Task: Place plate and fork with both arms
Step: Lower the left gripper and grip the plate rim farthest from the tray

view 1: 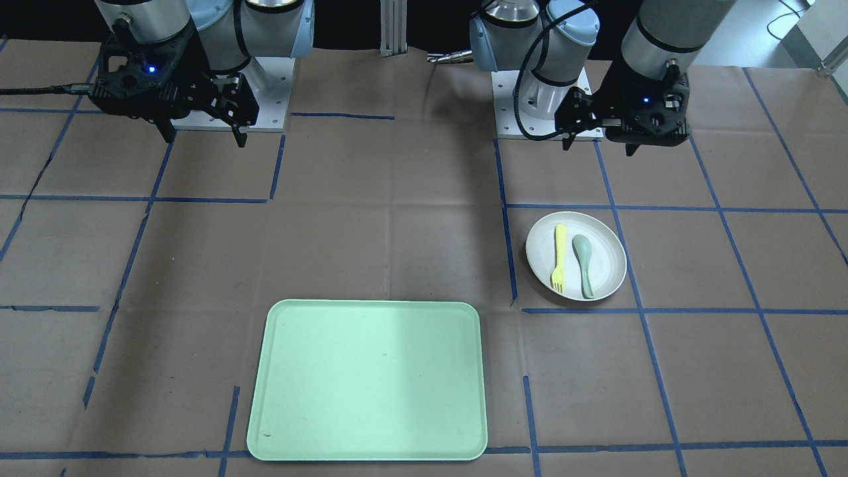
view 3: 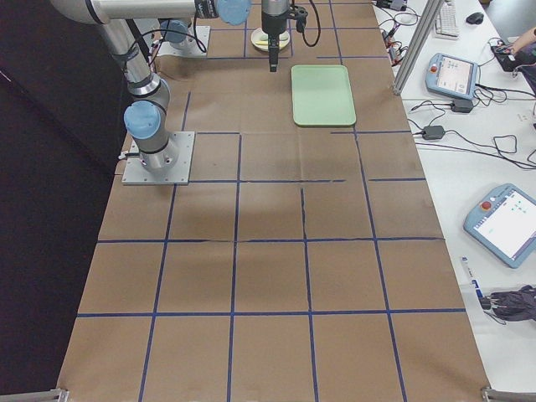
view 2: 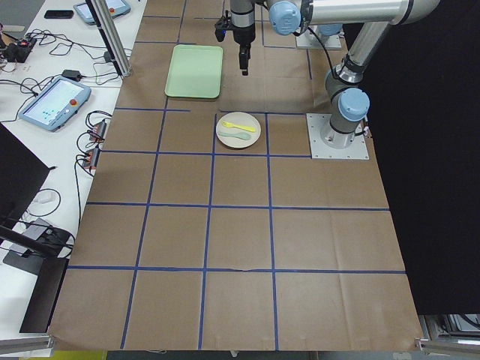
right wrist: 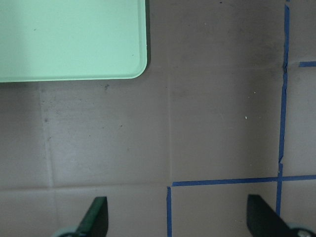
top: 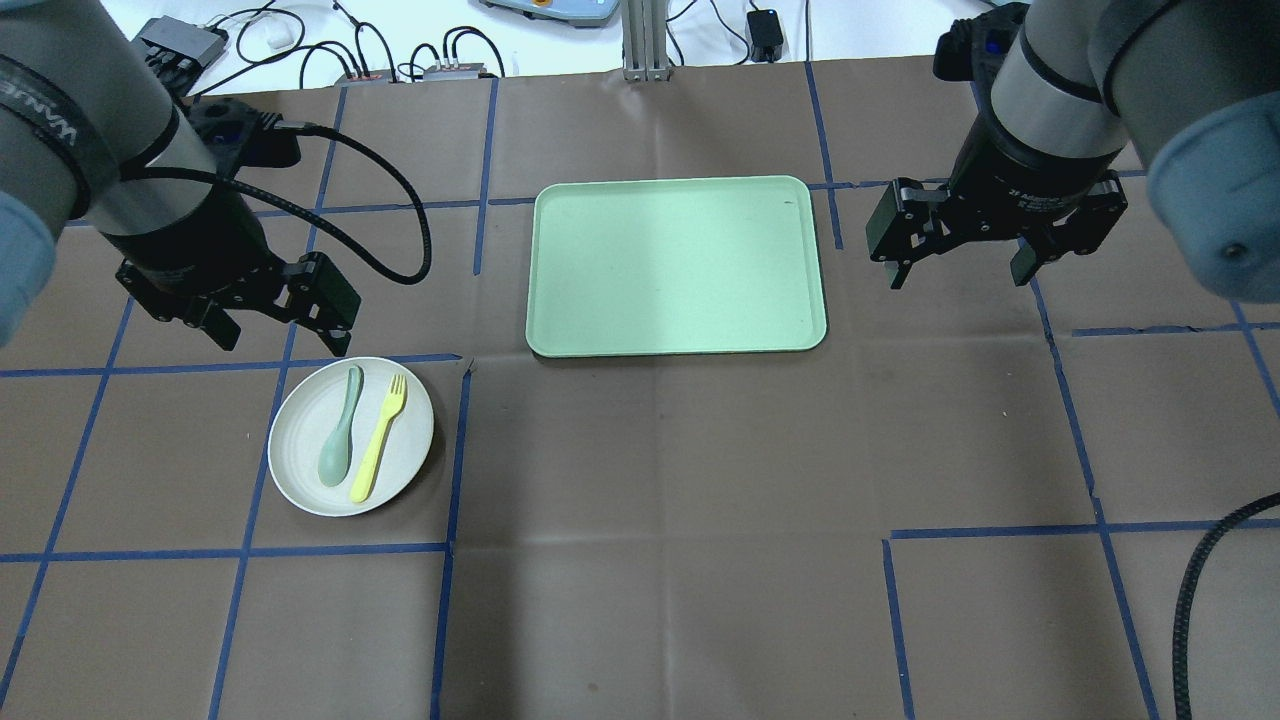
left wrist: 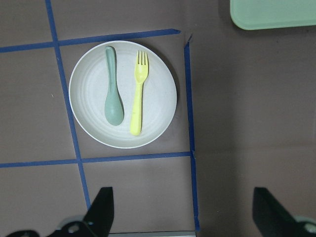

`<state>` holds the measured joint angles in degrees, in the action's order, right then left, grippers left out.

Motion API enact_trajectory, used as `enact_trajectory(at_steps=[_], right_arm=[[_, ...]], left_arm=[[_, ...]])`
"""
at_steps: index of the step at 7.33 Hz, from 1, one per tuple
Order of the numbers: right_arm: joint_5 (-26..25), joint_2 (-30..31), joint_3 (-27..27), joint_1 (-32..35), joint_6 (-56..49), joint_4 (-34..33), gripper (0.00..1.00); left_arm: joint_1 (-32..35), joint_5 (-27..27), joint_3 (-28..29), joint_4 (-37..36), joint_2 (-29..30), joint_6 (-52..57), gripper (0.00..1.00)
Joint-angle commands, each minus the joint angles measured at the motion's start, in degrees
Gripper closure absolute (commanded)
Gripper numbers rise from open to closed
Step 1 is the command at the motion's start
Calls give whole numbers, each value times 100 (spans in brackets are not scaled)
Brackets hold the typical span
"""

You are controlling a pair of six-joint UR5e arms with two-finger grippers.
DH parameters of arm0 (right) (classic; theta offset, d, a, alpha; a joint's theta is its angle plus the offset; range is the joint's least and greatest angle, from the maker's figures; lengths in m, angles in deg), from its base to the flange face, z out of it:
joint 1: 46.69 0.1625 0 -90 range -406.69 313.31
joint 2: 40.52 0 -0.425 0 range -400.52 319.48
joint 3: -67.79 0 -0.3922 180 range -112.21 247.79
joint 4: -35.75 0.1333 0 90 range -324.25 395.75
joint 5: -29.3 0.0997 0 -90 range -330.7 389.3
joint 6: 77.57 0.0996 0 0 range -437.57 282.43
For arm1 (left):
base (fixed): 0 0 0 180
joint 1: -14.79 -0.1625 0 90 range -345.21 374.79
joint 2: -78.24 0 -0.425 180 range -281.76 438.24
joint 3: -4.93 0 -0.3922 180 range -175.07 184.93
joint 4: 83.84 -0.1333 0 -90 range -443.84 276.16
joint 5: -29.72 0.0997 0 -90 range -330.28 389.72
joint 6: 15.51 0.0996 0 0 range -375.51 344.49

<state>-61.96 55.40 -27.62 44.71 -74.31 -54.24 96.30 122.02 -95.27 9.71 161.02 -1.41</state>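
The off-white plate (view 1: pixel 609 258) lies on the brown table cover, also in the overhead view (top: pixel 300 440) and the left wrist view (left wrist: pixel 158 98). On it lie the pale-yellow fork (view 1: pixel 560 258) (top: pixel 380 437) (left wrist: pixel 138 94) and a grey-green spoon (view 1: pixel 584 262) (top: pixel 340 430) side by side. My left gripper (top: pixel 282 335) (view 1: pixel 598 146) hangs open and empty above the table just beyond the plate. My right gripper (top: pixel 960 278) (view 1: pixel 205 138) is open and empty, to the right of the mint-green tray (top: pixel 675 265).
The tray (view 1: pixel 371 377) lies flat at mid-table with nothing on it. Its corners show in the wrist views (left wrist: pixel 274 12) (right wrist: pixel 69 39). An aluminium post (top: pixel 640 40) and cables stand at the table's far edge. Arm bases (view 1: pixel 540 109) sit at the robot's side.
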Motion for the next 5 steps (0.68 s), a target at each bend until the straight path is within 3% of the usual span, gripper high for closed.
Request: enact_trajectory(at_steps=[1, 3, 5], right_arm=[[-40, -56, 48, -8, 0, -9, 0], [4, -309, 257, -8, 0, 52, 0], [4, -434, 365, 18, 0, 79, 0]], left_arm=[[-948, -63, -619, -343, 36, 740, 1], [-1608, -54, -1358, -1011, 115, 787, 0], [-1778, -133, -1562, -1724, 447, 761, 0]])
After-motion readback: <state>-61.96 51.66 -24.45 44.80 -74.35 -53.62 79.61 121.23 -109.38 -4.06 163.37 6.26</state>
